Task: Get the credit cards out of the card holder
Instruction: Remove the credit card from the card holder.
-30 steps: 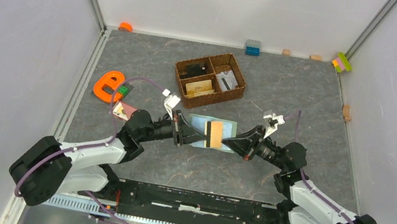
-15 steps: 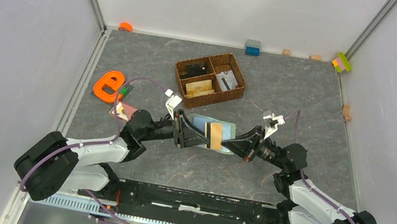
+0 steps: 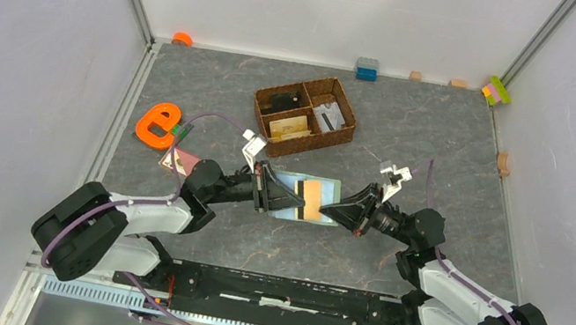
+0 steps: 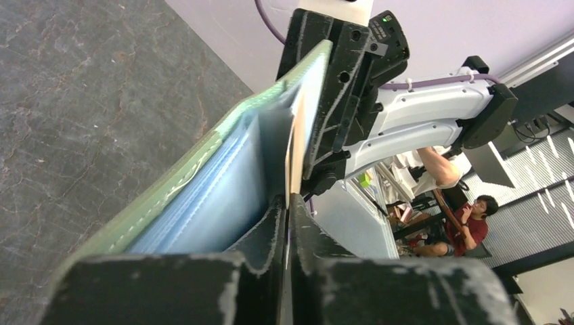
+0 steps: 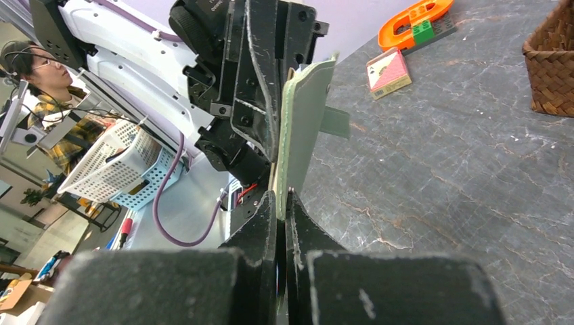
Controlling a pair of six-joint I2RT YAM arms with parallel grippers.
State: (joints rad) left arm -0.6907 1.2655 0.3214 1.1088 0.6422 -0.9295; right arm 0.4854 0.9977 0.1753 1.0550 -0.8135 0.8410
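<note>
The card holder (image 3: 328, 188) is held open above the table between both arms, pale blue inside (image 4: 216, 189) and sage green outside (image 5: 304, 122). A tan-orange credit card (image 3: 311, 193) stands partly out of its slot. My left gripper (image 3: 291, 198) is shut on that card's thin edge (image 4: 293, 149), the jaws pressed together around it (image 4: 288, 203). My right gripper (image 3: 323, 211) is shut on the holder's green flap (image 5: 283, 200). A small pink and yellow box lies flat on the table to the left, also seen in the right wrist view (image 5: 388, 73).
A brown wicker divided basket (image 3: 345, 131) stands just beyond the holder. An orange letter e (image 3: 155, 123) with a green block lies at the left. Small blocks (image 3: 366, 69) line the back wall and right edge.
The left gripper's jaws opened briefly and have closed again on the tan card. The holder has shifted slightly toward the arm bases.
</note>
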